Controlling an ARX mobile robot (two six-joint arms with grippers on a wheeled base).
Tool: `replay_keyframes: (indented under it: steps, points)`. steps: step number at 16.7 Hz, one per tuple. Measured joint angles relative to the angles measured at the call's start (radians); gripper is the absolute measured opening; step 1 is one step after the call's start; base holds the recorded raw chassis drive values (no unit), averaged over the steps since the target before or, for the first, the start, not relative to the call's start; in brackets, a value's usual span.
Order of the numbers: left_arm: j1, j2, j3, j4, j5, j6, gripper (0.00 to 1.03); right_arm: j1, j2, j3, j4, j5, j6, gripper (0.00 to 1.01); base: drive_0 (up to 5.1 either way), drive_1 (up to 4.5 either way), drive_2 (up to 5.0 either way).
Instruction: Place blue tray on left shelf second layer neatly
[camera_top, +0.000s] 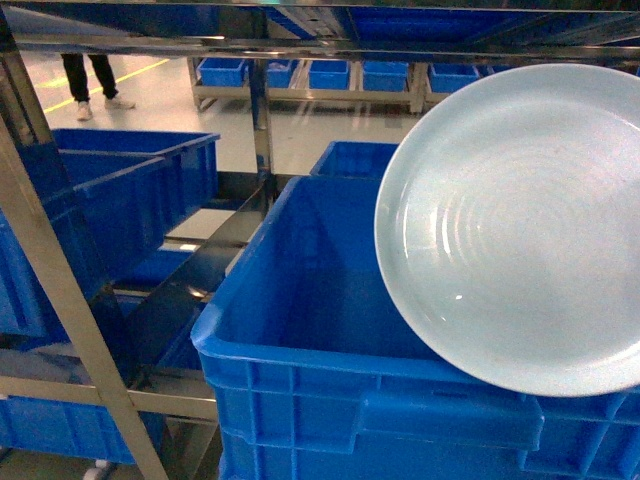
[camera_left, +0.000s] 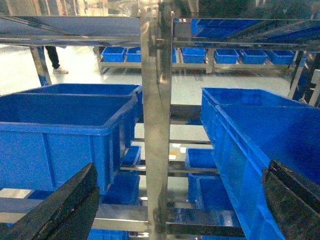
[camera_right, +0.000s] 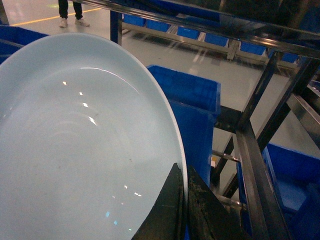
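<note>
Rim of blue tray (camera_right: 75, 150) clamped in right pincer (camera_right: 183, 200), tilted above open crate (camera_top: 330, 300); left pincer (camera_left: 175, 205) apart.

No readable text, labels, brands, numbers or signs anywhere, none on the deep dark-blue plastic crates (camera_top: 330, 330), none on the shiny stainless-steel rack (camera_left: 155, 125)

One pale blue tray (camera_top: 520, 240) is showing in the head view, tilted over the nearest of the deep blue crates (camera_top: 330, 330); four such crates are sitting on this tier of the steel shelf (camera_top: 60, 290), two toward its left edge and two toward its right. Several smaller blue bins (camera_left: 112, 53) are lining a low rack across the floor. One person (camera_top: 90, 80) is standing beyond the shelf's top left corner, only the legs showing.
</note>
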Motion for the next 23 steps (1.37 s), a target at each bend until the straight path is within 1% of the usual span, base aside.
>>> replay_keyframes:
  steps: [1,5,7,9,12,14,16,17,18,19,20,23]
  points:
    - [0.0,0.0,0.0,0.0,0.0,0.0,0.98,0.012,0.032,0.018,0.023,0.01,-0.001,0.02,0.0,0.0,0.0]
    - [0.0,0.0,0.0,0.0,0.0,0.0,0.98,0.033,0.163,0.076,0.101,0.045,-0.006,0.02,0.0,0.0,0.0]
    - [0.0,0.0,0.0,0.0,0.0,0.0,0.98,0.046,0.242,0.098,0.15,0.053,-0.017,0.02,0.0,0.0,0.0]
    - [0.0,0.0,0.0,0.0,0.0,0.0,0.98,0.058,0.288,0.106,0.17,0.062,-0.019,0.02,0.0,0.0,0.0]
    - [0.0,0.0,0.0,0.0,0.0,0.0,0.98,0.064,0.353,0.114,0.238,0.07,-0.019,0.02,0.0,0.0,0.0]
    - [0.0,0.0,0.0,0.0,0.0,0.0,0.98,0.064,0.405,0.127,0.262,0.074,-0.02,0.02,0.0,0.0,0.0]
    - [0.0,0.0,0.0,0.0,0.0,0.0,0.98,0.063,0.445,0.141,0.262,0.072,-0.02,0.02,0.0,0.0,0.0]
    - [0.0,0.0,0.0,0.0,0.0,0.0,0.98,0.063,0.455,0.142,0.282,0.072,-0.018,0.02,0.0,0.0,0.0]
    - [0.0,0.0,0.0,0.0,0.0,0.0,0.98,0.063,0.455,0.148,0.284,0.074,-0.016,0.04,0.0,0.0,0.0]
    - [0.0,0.0,0.0,0.0,0.0,0.0,0.98,0.063,0.454,0.15,0.293,0.071,-0.008,0.13,0.0,0.0,0.0]
    - [0.0,0.0,0.0,0.0,0.0,0.0,0.98,0.063,0.444,0.15,0.29,0.069,-0.004,0.26,0.0,0.0,0.0]
    - [0.0,0.0,0.0,0.0,0.0,0.0,0.98,0.064,0.402,0.134,0.283,0.056,0.003,0.54,0.0,0.0,0.0]
